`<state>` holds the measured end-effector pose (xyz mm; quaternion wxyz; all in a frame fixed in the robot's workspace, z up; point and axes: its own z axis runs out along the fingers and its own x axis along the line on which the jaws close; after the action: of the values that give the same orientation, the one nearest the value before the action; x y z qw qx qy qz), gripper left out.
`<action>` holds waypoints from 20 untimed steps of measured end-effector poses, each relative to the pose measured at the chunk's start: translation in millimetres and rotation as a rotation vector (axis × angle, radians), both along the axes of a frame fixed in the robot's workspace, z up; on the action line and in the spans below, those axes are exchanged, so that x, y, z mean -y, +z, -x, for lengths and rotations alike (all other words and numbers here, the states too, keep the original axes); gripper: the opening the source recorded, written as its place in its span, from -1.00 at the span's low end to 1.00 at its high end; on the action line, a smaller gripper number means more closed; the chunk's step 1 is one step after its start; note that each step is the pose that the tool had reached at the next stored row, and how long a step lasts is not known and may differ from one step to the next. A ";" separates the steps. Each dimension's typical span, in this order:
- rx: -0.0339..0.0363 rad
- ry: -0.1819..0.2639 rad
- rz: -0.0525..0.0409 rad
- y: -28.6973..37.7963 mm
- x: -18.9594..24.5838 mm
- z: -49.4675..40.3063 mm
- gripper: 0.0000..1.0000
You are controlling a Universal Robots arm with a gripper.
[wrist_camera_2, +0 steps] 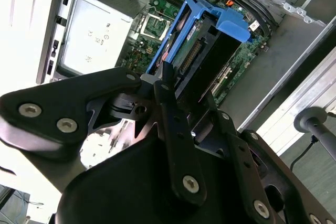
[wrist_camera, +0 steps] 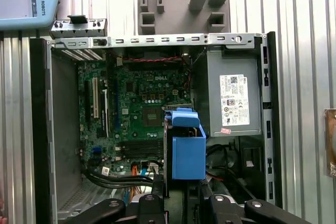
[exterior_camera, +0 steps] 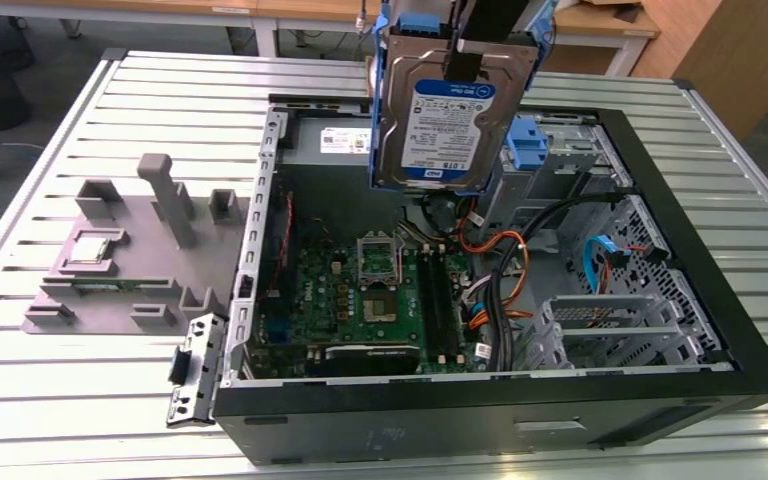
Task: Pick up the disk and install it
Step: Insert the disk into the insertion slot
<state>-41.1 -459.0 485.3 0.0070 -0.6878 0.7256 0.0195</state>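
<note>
The disk (exterior_camera: 440, 125) hangs upright above the back of the open computer case (exterior_camera: 491, 400), its white-and-blue label toward the exterior camera and blue rails along its sides. My gripper (exterior_camera: 471, 55) is shut on the disk's upper end, with one black finger lying over the label. In the second wrist view the disk (wrist_camera_2: 202, 40) is seen edge-on between the black fingers (wrist_camera_2: 170, 103), above the motherboard. In the first wrist view its blue carrier (wrist_camera: 187, 150) sticks out from my gripper (wrist_camera: 181, 190) over the case's inside.
The case lies open on a slatted metal table (exterior_camera: 77, 380). Inside are the motherboard (exterior_camera: 357, 290), a power supply (wrist_camera: 233, 98), cables, another blue carrier (exterior_camera: 528, 140) and metal drive cages (exterior_camera: 611, 330). A grey fixture (exterior_camera: 131, 250) holding a small chip stands at the exterior view's left.
</note>
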 end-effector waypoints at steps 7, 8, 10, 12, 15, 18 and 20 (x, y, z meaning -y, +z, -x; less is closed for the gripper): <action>0.0000 0.000 -0.0001 0.0 5.2 0.0 -0.30; 0.0000 0.000 -0.0001 0.0 7.0 0.0 -0.30; 0.0000 0.000 0.0000 0.0 11.8 0.0 -0.30; 0.0000 0.000 -0.0001 0.0 17.0 0.0 -0.30; 0.0000 0.000 0.0000 0.0 25.4 0.0 -0.30; 0.0001 0.000 -0.0002 -0.1 34.4 0.0 -0.30; 0.0000 0.000 0.0000 0.0 40.2 -0.1 -0.30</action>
<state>-41.0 -499.2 485.4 0.0070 -0.6878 0.7256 0.0195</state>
